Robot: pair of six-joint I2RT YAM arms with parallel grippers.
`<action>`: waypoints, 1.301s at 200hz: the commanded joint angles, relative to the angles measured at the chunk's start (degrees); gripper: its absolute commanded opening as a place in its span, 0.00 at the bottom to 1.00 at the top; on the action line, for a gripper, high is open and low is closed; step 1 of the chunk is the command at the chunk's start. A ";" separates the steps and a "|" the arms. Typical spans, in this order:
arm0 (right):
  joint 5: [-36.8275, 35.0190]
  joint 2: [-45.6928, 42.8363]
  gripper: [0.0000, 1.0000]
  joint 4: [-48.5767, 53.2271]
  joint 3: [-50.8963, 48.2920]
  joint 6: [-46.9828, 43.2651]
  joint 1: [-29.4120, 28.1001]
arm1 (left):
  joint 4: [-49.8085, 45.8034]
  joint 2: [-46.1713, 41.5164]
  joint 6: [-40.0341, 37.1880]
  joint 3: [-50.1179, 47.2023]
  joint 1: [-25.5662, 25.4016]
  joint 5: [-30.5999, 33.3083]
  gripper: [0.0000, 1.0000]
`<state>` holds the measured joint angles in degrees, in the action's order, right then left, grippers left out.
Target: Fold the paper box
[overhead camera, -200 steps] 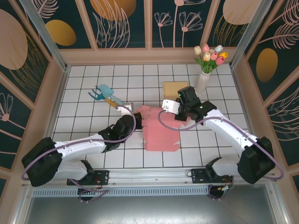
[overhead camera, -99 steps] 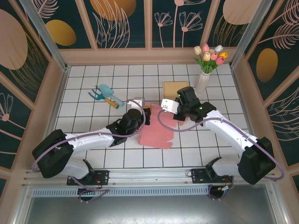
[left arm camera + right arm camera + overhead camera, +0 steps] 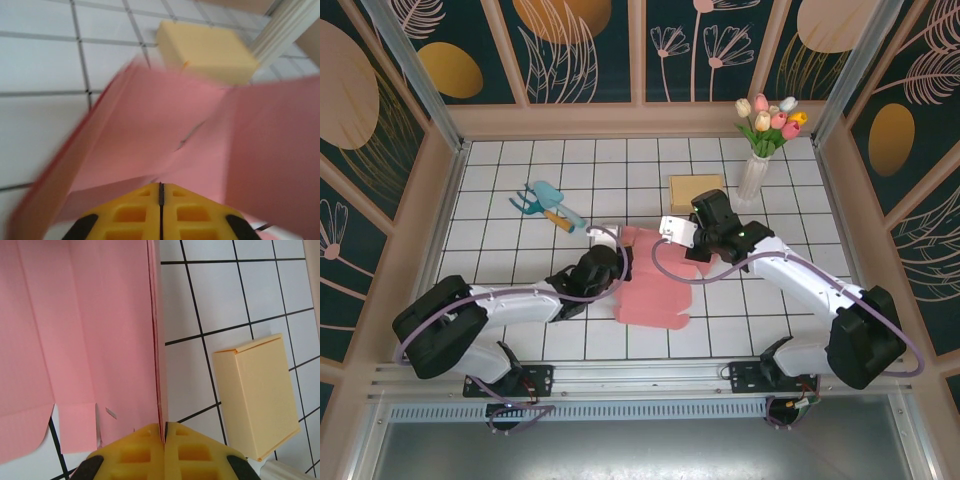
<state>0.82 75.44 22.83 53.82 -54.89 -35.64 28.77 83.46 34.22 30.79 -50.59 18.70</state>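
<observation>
Paper box (image 3: 655,295) sits mid-surface (image 3: 500,200), bunched narrower than a second ago, with its left panel raised. Left gripper (image 3: 618,262) has eased back to that edge, jaws pressed together — right gripper (image 3: 695,250) pinches the far right edge. First fold begun, not creased.

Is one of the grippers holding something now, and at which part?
The right gripper pinches the pink paper box by its folded edge. The left gripper is shut at the paper; whether it grips cannot be told.

Top camera high above, looking down; wrist cameras close over pink paper (image 3: 165,125), both catching yellow box (image 3: 257,395)
</observation>
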 commanded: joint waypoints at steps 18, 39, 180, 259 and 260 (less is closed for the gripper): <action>-1.39 0.40 0.00 -1.41 -1.61 0.83 -0.46 | -0.04 2.11 4.93 -1.43 3.12 -3.64 0.21; -1.43 0.91 0.00 -1.57 -1.52 0.84 -0.36 | -0.25 2.51 6.28 -1.18 3.57 -4.03 0.33; -2.93 2.06 0.00 -1.69 -1.27 1.81 -0.33 | -5.78 -1.85 9.13 -0.22 3.65 -0.85 0.40; -1.96 2.07 0.00 -3.36 -1.21 2.86 -0.33 | 5.96 3.62 15.38 1.54 3.61 -19.75 0.30; -1.94 2.08 0.00 -3.33 -1.19 2.86 -0.36 | 6.13 3.67 15.50 1.55 3.63 -19.97 0.30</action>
<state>-1.67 77.56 21.10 52.97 -53.47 -35.64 28.27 84.84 46.41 30.94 -47.51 6.28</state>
